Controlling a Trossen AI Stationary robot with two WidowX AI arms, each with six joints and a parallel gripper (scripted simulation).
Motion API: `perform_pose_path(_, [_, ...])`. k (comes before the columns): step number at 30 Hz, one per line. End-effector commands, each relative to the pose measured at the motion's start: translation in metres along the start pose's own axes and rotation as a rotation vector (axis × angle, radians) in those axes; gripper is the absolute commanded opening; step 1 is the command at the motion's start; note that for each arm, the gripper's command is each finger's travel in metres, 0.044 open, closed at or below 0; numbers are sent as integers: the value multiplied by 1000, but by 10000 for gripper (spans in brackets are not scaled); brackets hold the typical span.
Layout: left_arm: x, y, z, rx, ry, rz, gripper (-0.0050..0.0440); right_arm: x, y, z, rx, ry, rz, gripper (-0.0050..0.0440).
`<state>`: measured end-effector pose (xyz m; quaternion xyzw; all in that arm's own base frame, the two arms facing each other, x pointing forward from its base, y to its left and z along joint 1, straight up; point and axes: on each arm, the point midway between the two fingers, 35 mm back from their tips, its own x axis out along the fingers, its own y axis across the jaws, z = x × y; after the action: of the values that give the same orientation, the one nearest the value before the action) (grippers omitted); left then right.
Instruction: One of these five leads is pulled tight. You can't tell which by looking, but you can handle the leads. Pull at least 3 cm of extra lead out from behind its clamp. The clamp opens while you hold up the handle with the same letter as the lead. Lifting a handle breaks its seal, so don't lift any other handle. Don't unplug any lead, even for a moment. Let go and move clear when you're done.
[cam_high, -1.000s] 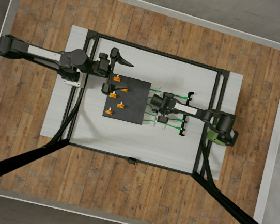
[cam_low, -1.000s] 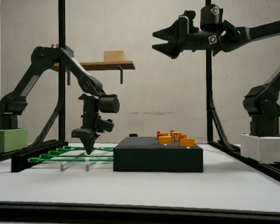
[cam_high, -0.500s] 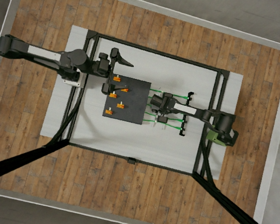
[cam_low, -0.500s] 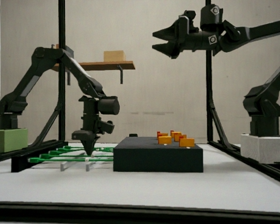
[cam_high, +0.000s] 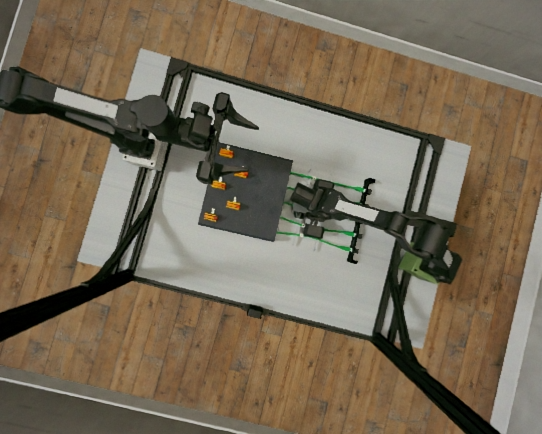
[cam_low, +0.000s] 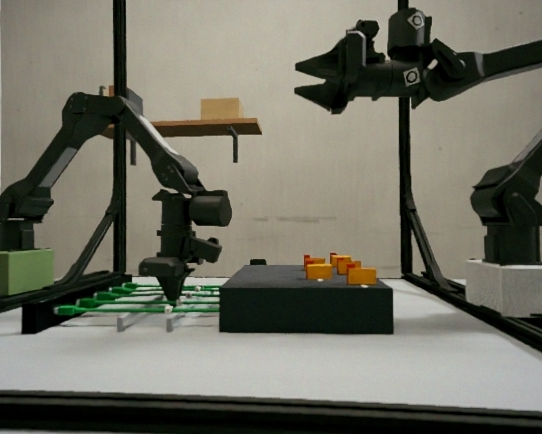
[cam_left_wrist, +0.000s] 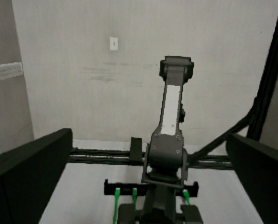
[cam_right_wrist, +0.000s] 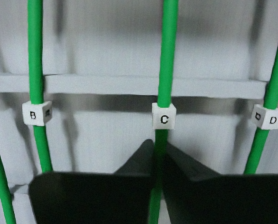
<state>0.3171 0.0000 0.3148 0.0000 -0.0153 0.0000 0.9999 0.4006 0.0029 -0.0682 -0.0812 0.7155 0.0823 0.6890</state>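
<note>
Five green leads run from the dark box (cam_high: 260, 200) (cam_low: 305, 310) to the black rack (cam_high: 353, 257) (cam_low: 30, 320). In the right wrist view lead B (cam_right_wrist: 35, 50), lead C (cam_right_wrist: 167, 50) and lead D (cam_right_wrist: 272, 92) carry white letter tags; another lead (cam_right_wrist: 5, 195) shows at the left edge. My right gripper (cam_low: 172, 300) (cam_right_wrist: 154, 145) points down, shut on lead C below its tag. My left gripper (cam_high: 253, 149) (cam_low: 295, 78) is open and empty, high above the box. Orange handles (cam_high: 226, 152) (cam_low: 361, 276) sit on the box top; one is partly hidden by a left finger.
A pale crossbar (cam_right_wrist: 210, 87) lies under the leads; low supports (cam_low: 120, 324) also show in the exterior view. Neighbouring leads run close on both sides of the right fingers. The right arm covers part of the leads in the top view. A dark frame (cam_high: 310, 105) surrounds the work area.
</note>
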Motion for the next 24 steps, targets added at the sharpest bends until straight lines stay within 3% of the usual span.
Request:
perform_pose_path(1, [-1, 0, 8, 0, -18, 0, 440, -51, -1, 6, 0, -37, -8, 209])
perform_pose_path(16, [-1, 0, 8, 0, -18, 0, 440, -51, -1, 6, 0, -37, -8, 209])
perform_pose_path(17, [-4, -2, -2, 0, 48, 0, 209, -45, -1, 2, 0, -23, -5, 209])
perform_pose_path(24, [-23, -18, -73, 0, 515, 0, 209, -45, -1, 2, 0, -23, -5, 209])
